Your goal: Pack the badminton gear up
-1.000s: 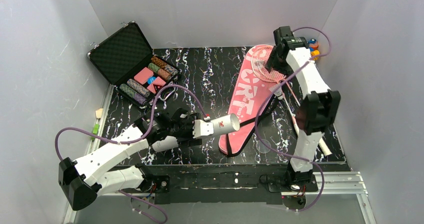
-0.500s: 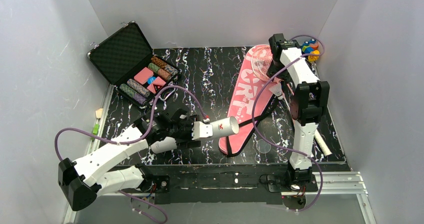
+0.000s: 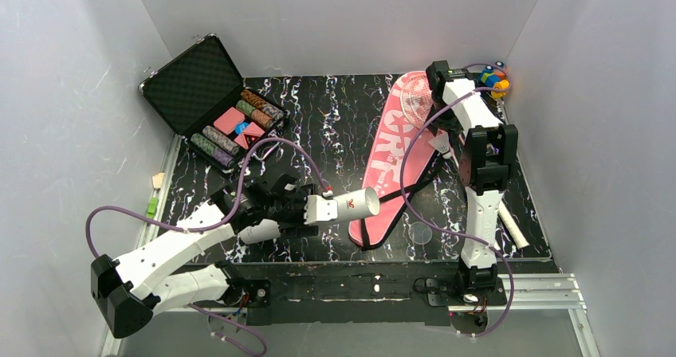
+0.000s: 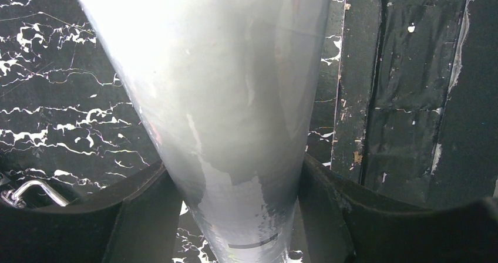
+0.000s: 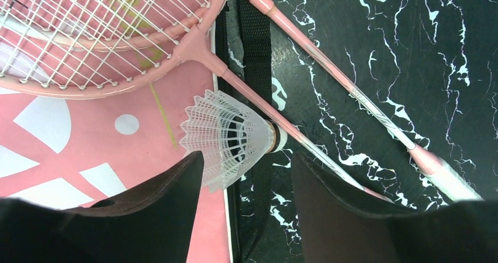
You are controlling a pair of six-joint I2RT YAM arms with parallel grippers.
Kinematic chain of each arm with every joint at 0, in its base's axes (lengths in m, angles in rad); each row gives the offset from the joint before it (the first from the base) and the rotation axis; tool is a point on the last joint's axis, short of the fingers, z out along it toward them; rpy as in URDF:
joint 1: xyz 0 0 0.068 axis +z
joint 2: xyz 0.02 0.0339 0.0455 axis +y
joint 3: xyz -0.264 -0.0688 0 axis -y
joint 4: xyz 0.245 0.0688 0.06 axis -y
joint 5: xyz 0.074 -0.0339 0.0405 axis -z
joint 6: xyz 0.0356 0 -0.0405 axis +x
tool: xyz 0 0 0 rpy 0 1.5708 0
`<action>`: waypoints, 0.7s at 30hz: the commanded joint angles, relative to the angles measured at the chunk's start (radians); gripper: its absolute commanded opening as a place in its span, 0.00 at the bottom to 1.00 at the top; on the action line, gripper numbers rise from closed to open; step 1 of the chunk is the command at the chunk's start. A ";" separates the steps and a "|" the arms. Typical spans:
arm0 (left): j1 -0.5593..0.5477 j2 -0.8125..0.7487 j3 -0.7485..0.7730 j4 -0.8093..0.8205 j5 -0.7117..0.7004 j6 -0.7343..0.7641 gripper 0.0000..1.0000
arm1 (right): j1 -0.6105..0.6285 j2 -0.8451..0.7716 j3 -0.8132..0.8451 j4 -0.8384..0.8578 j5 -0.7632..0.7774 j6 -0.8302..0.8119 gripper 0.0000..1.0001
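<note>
Change since earlier: right arm has lowered its gripper toward the racket heads and turned it slightly. The left arm and its load have hardly moved. A small clear disc (image 3: 420, 232) still shows on the table (image 3: 335, 126).
Left gripper (image 4: 241, 207): jaws part-way apart and clamped on the long white tube (image 3: 351, 204), one finger pressed against each side.
Tube position: held off the table, roughly level, its mouth pointing right, just beside the near half of the pink cover (image 3: 389, 162).
Tube visibility: glare washes out its upper length in the wrist view; the interior cannot be seen.
Right gripper (image 5: 245, 172): jaws part-way open and closing, gripping nothing. Whether the left finger touches the shuttlecock's skirt cannot be told.
Shuttlecock (image 5: 226, 138): on its side just ahead of the fingertips, skirt over the cover, cork end on the black strap (image 5: 255, 46) against a racket shaft.
Rackets (image 5: 111, 46): two pink frames overlapped on the cover's wide end, heads cut off by the picture's edge, shafts running off to the right.
Overhead view: right fingers hidden beneath their own arm.
Other items: poker-chip case (image 3: 215, 106), lid raised, far left; multicoloured toy (image 3: 494, 78), far right corner, partly behind cable.
</note>
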 commanded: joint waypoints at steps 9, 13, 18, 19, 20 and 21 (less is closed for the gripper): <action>-0.003 -0.032 -0.005 0.016 0.014 0.013 0.47 | -0.005 -0.033 -0.046 0.040 0.009 0.017 0.42; -0.004 -0.033 -0.005 0.016 0.015 0.012 0.46 | -0.006 -0.040 -0.050 0.032 0.002 0.019 0.36; -0.004 -0.036 -0.010 0.019 0.013 0.013 0.47 | -0.004 -0.088 -0.070 0.031 -0.021 0.019 0.10; -0.003 -0.036 -0.011 0.020 0.013 0.013 0.46 | -0.001 -0.106 -0.076 0.031 -0.028 0.017 0.07; -0.003 -0.035 -0.011 0.021 0.014 0.013 0.46 | 0.003 -0.126 -0.084 0.032 -0.033 0.015 0.03; -0.005 -0.034 -0.011 0.022 0.014 0.013 0.46 | 0.008 -0.158 -0.093 0.032 -0.034 0.013 0.01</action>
